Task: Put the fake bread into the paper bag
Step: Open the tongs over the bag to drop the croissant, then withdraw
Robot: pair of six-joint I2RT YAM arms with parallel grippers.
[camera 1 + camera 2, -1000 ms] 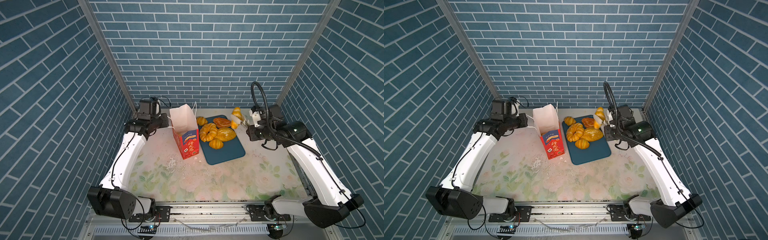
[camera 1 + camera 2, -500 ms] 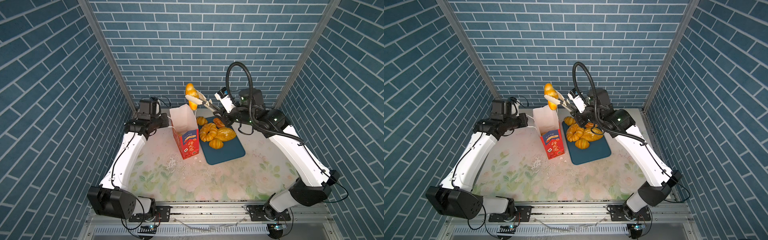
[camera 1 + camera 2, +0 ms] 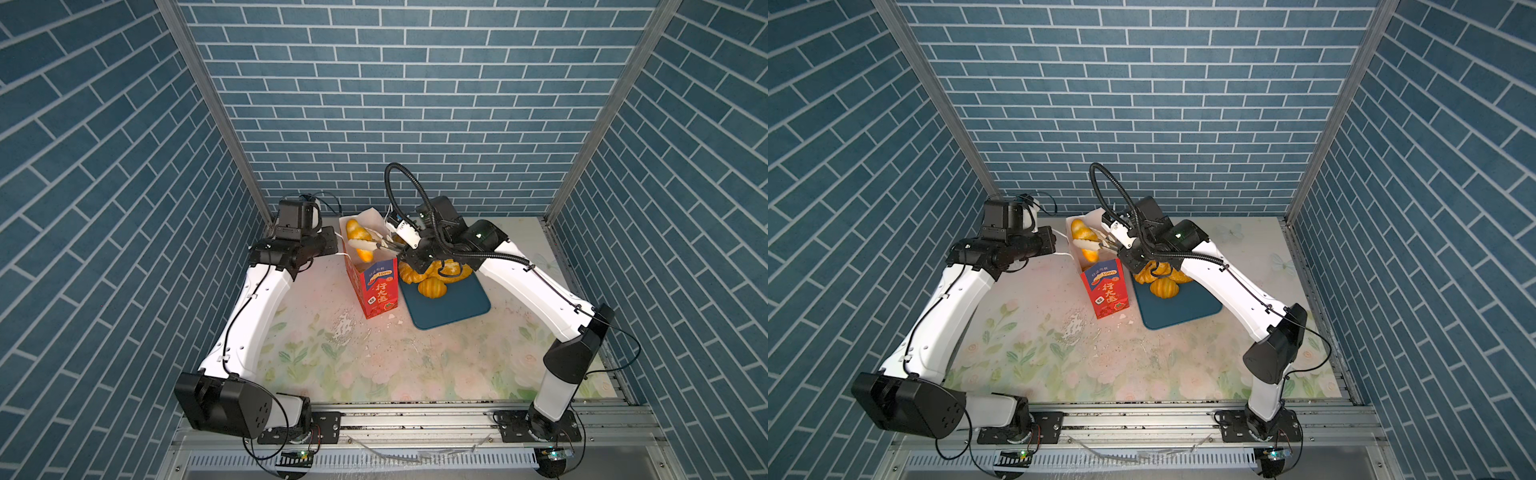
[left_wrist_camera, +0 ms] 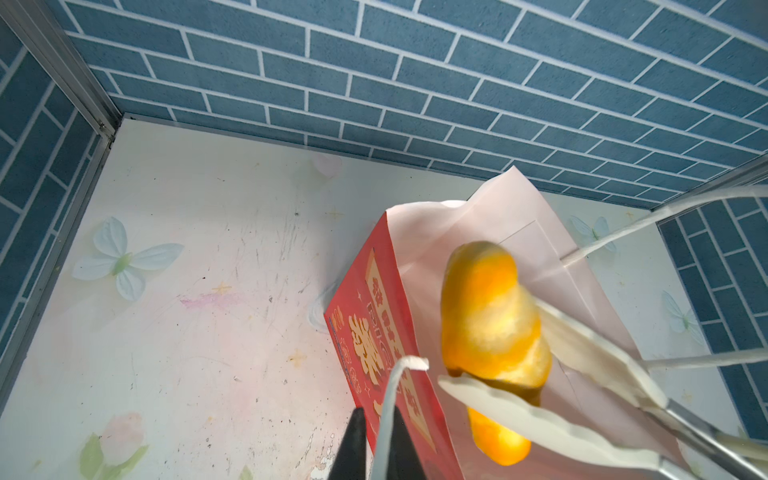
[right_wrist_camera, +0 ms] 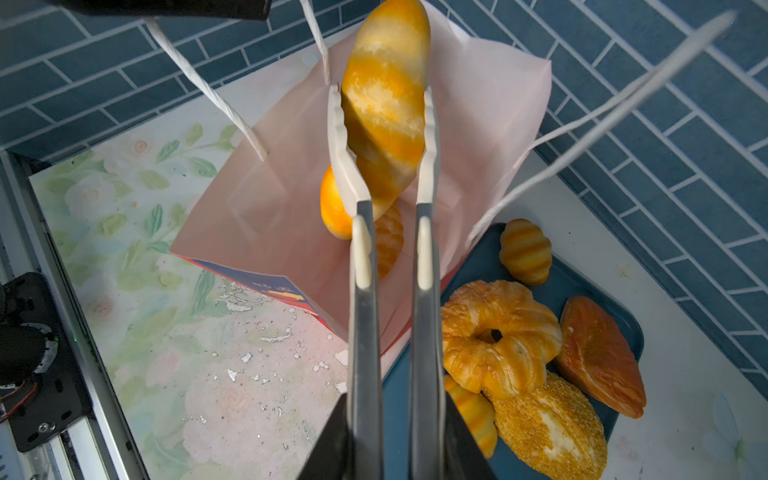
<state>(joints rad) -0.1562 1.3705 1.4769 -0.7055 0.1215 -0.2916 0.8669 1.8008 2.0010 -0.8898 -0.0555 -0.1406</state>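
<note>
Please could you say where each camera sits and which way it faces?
Both top views: high at the front, looking down at the paper bag and tray; both arms show.
Left wrist: beside the bag, looking over the left gripper, shut on a cord handle.
Right wrist: above the bag's mouth, looking along the tongs in the right gripper.
Shared: both wrist views show the loaf.

In both top views the right arm (image 3: 515,270) hides most of the fake bread (image 3: 432,287) on the teal tray (image 3: 453,309).
</note>
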